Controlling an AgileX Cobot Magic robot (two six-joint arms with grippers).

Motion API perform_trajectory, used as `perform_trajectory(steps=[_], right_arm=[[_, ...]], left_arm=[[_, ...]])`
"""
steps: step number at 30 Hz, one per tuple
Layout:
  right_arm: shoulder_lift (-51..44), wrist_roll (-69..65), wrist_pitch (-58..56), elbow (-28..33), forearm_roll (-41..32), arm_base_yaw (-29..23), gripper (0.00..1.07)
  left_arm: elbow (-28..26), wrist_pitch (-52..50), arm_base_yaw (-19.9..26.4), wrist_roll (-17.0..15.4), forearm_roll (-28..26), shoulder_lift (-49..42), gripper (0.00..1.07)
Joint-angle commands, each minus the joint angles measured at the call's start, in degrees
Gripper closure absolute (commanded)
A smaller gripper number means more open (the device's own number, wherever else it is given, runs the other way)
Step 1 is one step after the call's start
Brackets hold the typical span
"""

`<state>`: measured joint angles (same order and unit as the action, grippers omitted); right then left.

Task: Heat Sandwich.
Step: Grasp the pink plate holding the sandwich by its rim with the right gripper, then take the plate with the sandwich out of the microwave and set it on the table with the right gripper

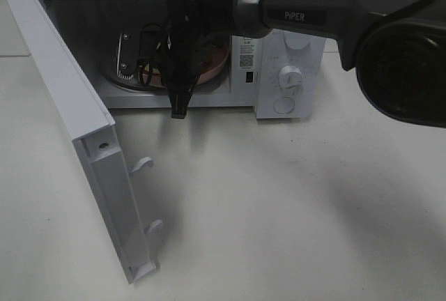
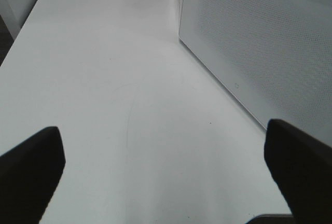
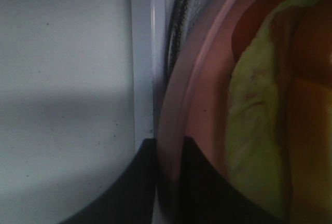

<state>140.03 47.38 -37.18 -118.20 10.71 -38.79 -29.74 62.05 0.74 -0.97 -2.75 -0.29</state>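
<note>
Two pincers: one idle far left, one busy at the oven mouth.
Left pincer (image 2: 166,182): jaws spread wide, nothing between them, hovering over bare white bench (image 2: 104,79) beside the microwave's perforated side wall.
Door (image 1: 77,141): swung fully open, white plastic, two hooked latches on its edge.
Microwave (image 1: 286,71): white box, round dials on the front panel, dark cavity with a glass turntable.
Right pincer (image 1: 180,109): black, reaching into the cavity, jaws drawn together onto the plate (image 3: 176,105) rim, one finger either side in the wrist view.
Plate: round, pink, smooth and stiff, resting on the turntable inside.
Sandwich (image 3: 254,130): on the plate inside the oven, yellow-green filling showing, bread mostly out of frame.
Handling: likely light, soft, easily squashed, layers prone to sliding; best moved by the hard plate rim, kept level.
</note>
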Motion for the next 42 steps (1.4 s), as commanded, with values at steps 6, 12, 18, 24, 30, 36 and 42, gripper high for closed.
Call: perform_trajectory(steps=[6,12,18,24,30,36,42], right_arm=[[-0.11,-2.01,-2.06,0.29,-1.72,0.23,1.07],[-0.23,-1.20,-3.55,0.29,-2.58,0.23,1.07],[-1.72,2.41,-3.84,0.74,-4.13,0.17,1.07],[-4.64,9.22,-3.72,3.61,-6.76,0.17,1.07],[-7.39,12.72,-2.81,7.10,-7.68,0.17,1.07],[-11.23,16.04,-2.69,11.57,-7.73,0.17,1.07],[-14.73,18.45,-1.83,15.99,-7.73,0.11,1.07]], left_arm=[[0.17,-0.80,0.17,-0.11,-0.23,-0.23,0.07],[0.17,-0.80,0.17,-0.11,-0.23,-0.23,0.07],[0.17,-0.80,0.17,-0.11,-0.23,-0.23,0.07],[0.17,-0.80,0.17,-0.11,-0.23,-0.23,0.07],[0.17,-0.80,0.17,-0.11,-0.23,-0.23,0.07],[0.17,-0.80,0.17,-0.11,-0.23,-0.23,0.07],[0.17,-0.80,0.17,-0.11,-0.23,-0.23,0.07]])
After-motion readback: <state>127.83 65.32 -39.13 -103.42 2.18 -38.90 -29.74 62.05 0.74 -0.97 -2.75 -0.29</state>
